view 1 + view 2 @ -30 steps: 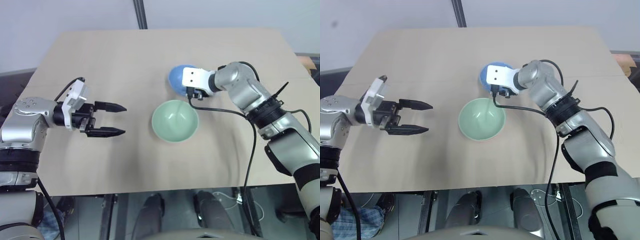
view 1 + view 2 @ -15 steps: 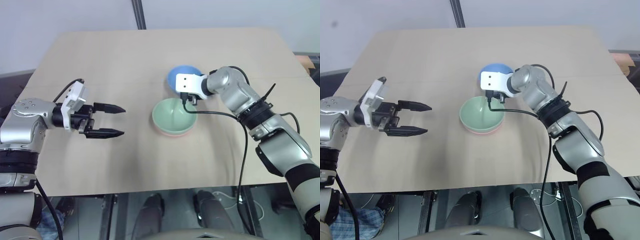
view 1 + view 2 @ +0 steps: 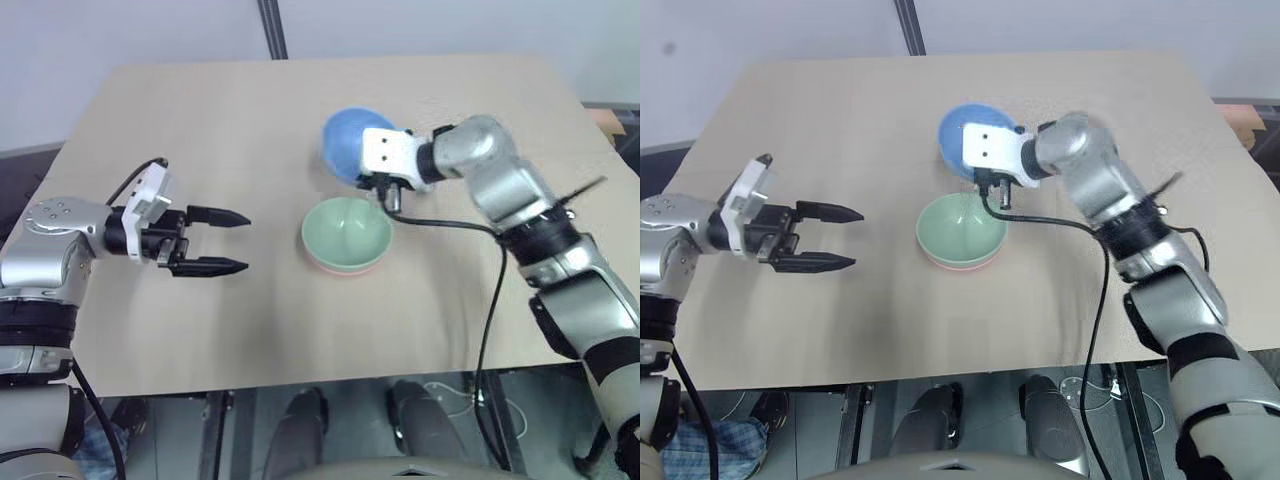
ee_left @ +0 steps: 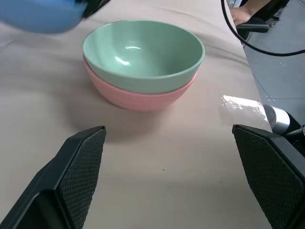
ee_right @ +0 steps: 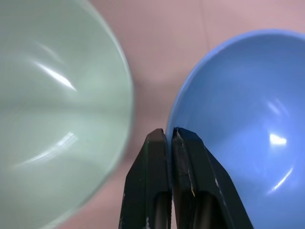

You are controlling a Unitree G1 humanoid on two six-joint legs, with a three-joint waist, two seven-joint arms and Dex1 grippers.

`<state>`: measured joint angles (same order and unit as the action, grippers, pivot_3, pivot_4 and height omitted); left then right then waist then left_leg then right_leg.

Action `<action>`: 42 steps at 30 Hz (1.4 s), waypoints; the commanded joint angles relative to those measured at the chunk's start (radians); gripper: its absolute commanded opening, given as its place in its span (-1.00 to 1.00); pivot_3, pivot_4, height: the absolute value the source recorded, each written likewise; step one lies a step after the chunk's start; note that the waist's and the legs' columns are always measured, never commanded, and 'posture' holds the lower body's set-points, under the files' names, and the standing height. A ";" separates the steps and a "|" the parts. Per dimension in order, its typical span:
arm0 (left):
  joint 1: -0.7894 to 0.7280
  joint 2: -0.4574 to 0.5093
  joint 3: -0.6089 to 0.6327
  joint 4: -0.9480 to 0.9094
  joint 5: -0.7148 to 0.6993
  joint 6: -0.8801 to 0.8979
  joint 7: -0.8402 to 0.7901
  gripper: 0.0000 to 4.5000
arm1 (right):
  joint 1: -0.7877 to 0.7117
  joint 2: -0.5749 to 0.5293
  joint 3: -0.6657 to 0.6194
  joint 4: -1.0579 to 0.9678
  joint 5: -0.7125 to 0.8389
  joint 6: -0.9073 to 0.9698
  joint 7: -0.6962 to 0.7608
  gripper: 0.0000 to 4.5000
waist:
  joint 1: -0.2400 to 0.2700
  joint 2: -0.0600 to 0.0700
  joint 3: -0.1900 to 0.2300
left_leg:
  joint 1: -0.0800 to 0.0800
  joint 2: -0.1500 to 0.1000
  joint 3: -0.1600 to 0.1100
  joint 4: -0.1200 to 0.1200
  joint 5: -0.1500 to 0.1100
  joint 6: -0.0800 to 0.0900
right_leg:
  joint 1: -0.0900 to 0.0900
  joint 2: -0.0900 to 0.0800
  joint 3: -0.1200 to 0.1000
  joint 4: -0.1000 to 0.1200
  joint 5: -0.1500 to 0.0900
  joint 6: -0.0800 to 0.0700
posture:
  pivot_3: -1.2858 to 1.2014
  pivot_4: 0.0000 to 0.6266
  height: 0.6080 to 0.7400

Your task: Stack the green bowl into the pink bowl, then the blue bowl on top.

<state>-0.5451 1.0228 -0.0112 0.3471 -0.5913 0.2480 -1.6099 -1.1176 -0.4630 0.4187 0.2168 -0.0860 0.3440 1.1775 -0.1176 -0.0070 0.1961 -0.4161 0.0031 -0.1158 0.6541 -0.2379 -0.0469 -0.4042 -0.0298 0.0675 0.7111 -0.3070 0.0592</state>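
The blue bowl (image 5: 238,105) is pinched by its rim in the right gripper (image 5: 170,136), lifted off the table (image 3: 250,110) just behind the green bowl (image 3: 346,231), which is nested in the pink bowl (image 4: 138,95). The left gripper (image 3: 230,241) is spread wide, well apart over bare tabletop.

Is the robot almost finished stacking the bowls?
Almost. The green bowl already sits inside the pink bowl. The right gripper is pinching the rim of the blue bowl, lifted beside the stack. Left to do: set it in the green bowl.
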 commanded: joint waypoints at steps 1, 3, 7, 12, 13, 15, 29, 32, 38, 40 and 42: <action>-0.011 0.006 0.000 0.000 -0.009 -0.013 -0.005 1.00 | 0.033 -0.067 -0.092 -0.312 0.183 0.167 0.131 -0.96 | -0.001 0.000 0.000 | 0.000 0.000 0.000 0.000 0.000 0.001 | 0.000 0.000 0.000 0.000 0.000 0.000 | 0.03 -0.52 1.00; -0.022 -0.003 -0.009 0.012 -0.004 -0.017 -0.005 1.00 | 0.053 -0.091 -0.112 -0.447 0.260 0.259 0.158 -0.96 | 0.003 0.000 0.000 | 0.000 0.000 0.000 0.000 -0.001 0.002 | 0.000 0.000 0.000 0.001 0.000 0.000 | 0.03 -0.52 1.00; -0.053 -0.018 -0.042 0.036 -0.002 -0.032 -0.005 1.00 | 0.105 -0.127 -0.095 -0.659 0.358 0.409 0.145 -0.96 | 0.005 0.000 0.000 | 0.000 0.000 -0.001 0.001 -0.002 0.003 | 0.000 0.000 0.000 0.001 0.000 0.000 | 0.03 -0.52 1.00; -0.097 -0.022 -0.084 0.073 -0.001 -0.049 -0.005 1.00 | 0.111 -0.135 -0.079 -0.723 0.398 0.478 0.094 -0.96 | 0.010 0.000 0.000 | 0.001 0.000 -0.001 0.002 -0.002 0.004 | 0.001 0.000 -0.001 0.002 0.000 0.000 | 0.03 -0.52 1.00; -0.102 -0.021 -0.090 0.079 -0.002 -0.053 -0.005 1.00 | 0.110 -0.136 -0.076 -0.726 0.401 0.484 0.086 -0.96 | 0.011 0.000 0.000 | 0.000 0.000 -0.001 0.003 -0.002 0.004 | 0.001 0.000 -0.001 0.002 0.000 0.000 | 0.03 -0.52 1.00; -0.109 -0.020 -0.099 0.086 -0.005 -0.059 -0.005 1.00 | 0.110 -0.140 -0.066 -0.722 0.393 0.489 0.064 -0.96 | 0.015 0.000 0.000 | 0.000 0.000 -0.001 0.003 -0.002 0.004 | 0.001 0.000 -0.001 0.002 0.000 0.000 | 0.03 -0.52 1.00; -0.096 -0.008 -0.096 0.079 -0.020 -0.064 -0.005 1.00 | 0.093 -0.178 -0.024 -0.633 0.346 0.414 0.023 -0.41 | 0.022 0.000 0.000 | 0.000 0.000 0.000 0.003 -0.002 0.004 | 0.001 0.000 -0.001 0.001 0.000 0.000 | 0.03 -0.52 1.00; -0.086 -0.003 -0.092 0.070 -0.025 -0.059 -0.005 1.00 | 0.087 -0.188 -0.038 -0.636 0.360 0.429 0.022 -0.41 | 0.022 0.000 0.000 | 0.000 0.000 0.000 0.003 -0.002 0.004 | 0.001 0.000 -0.001 0.001 0.000 0.000 | 0.03 -0.52 1.00; -0.055 0.005 -0.071 0.036 -0.036 -0.041 -0.005 1.00 | 0.137 -0.179 -0.247 -0.689 0.563 0.609 -0.031 -0.41 | 0.025 -0.001 0.000 | 0.000 0.000 -0.001 0.003 -0.002 0.004 | 0.001 0.000 -0.001 0.001 0.000 0.000 | 0.03 -0.52 1.00; -0.030 0.015 -0.054 0.017 -0.042 -0.038 -0.005 1.00 | 0.187 -0.197 -0.351 -0.720 0.654 0.679 -0.046 -0.41 | 0.026 -0.001 0.000 | 0.000 0.000 -0.001 0.003 -0.002 0.004 | 0.001 0.000 -0.001 0.001 0.000 0.000 | 0.03 -0.52 1.00; 0.007 0.021 -0.021 -0.003 -0.038 -0.029 -0.004 1.00 | 0.289 -0.252 -0.473 -0.746 0.724 0.745 -0.061 -0.41 | 0.031 -0.001 -0.001 | 0.000 0.000 -0.001 0.002 -0.002 0.004 | 0.001 -0.001 -0.001 0.000 0.000 0.000 | 0.03 -0.52 1.00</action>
<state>-0.5530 1.0173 -0.0918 0.3804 -0.6131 0.2131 -1.6099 -0.8717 -0.6764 0.0582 -0.4879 0.5730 1.0351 1.1326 -0.0869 -0.0080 0.1956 -0.4165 0.0032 -0.1162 0.6565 -0.2402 -0.0429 -0.4029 -0.0306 0.0666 0.7110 -0.3070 0.0591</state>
